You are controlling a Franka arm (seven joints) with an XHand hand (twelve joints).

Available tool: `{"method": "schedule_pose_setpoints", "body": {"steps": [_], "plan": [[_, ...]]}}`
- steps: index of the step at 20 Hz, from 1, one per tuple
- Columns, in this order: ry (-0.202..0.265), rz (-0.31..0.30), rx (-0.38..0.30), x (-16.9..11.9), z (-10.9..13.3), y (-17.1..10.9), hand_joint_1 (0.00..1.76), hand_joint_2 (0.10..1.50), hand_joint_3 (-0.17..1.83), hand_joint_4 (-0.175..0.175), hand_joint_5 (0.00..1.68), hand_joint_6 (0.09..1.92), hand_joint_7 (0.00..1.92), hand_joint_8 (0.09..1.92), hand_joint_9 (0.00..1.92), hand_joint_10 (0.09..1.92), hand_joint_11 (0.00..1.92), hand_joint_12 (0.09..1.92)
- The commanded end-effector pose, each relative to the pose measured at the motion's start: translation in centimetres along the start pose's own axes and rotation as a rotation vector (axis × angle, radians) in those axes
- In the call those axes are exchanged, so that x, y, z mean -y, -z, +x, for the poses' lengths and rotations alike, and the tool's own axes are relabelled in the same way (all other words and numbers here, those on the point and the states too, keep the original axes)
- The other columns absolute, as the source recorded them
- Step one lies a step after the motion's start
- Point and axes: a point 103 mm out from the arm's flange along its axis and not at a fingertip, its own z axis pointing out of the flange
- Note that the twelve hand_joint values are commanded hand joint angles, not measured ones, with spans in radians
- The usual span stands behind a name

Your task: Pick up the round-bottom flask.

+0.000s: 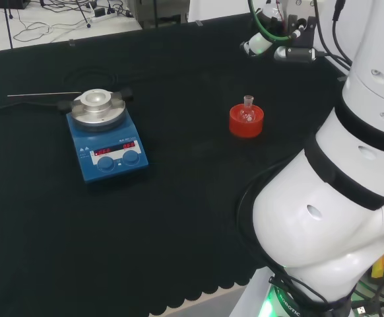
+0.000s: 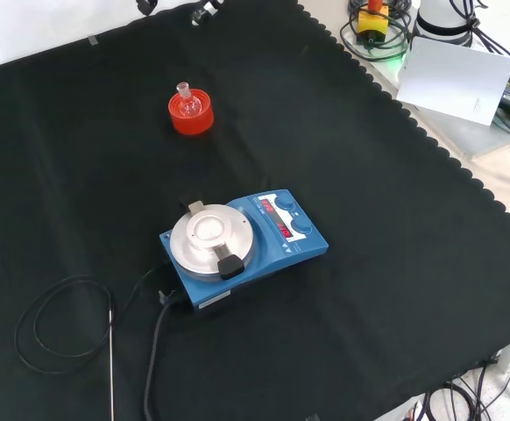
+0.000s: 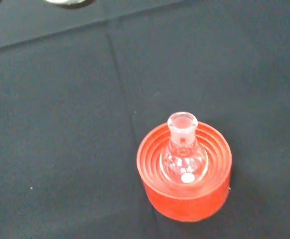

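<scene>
Black cloth bench (image 2: 395, 219): small clear glass round-bottom flask (image 3: 184, 155) upright in red ribbed ring stand (image 3: 185, 194), at 11 o'clock from blue hotplate stirrer (image 2: 242, 246) in front view. Hand state: empty; open or closed, cannot tell.

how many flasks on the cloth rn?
1. A small clear round-bottom flask sits upright in the red ribbed stand, right of the blue hotplate in the head view. Clear glass is hard to spot, so another piece could go unseen.
</scene>
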Motion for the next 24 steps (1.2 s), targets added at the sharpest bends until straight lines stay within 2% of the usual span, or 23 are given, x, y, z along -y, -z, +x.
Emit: {"method": "schedule_pose_setpoints", "body": {"steps": [1,10,24], "plan": [[-0.038,0.026,-0.111,-5.5,-3.2,-7.9,0.77,0.72,0.59,0.002,0.47,0.09,0.23,0.62,0.45,0.64,0.2,1.39],[-0.058,0.048,-0.135,-6.3,-3.5,-10.6,0.8,0.67,0.6,-0.002,0.52,0.09,0.26,0.63,0.47,0.64,0.2,1.39],[-0.056,0.065,-0.179,-5.9,-3.4,-13.8,0.85,0.57,0.65,-0.017,0.61,0.09,0.29,0.64,0.51,0.63,0.23,1.39]]}}
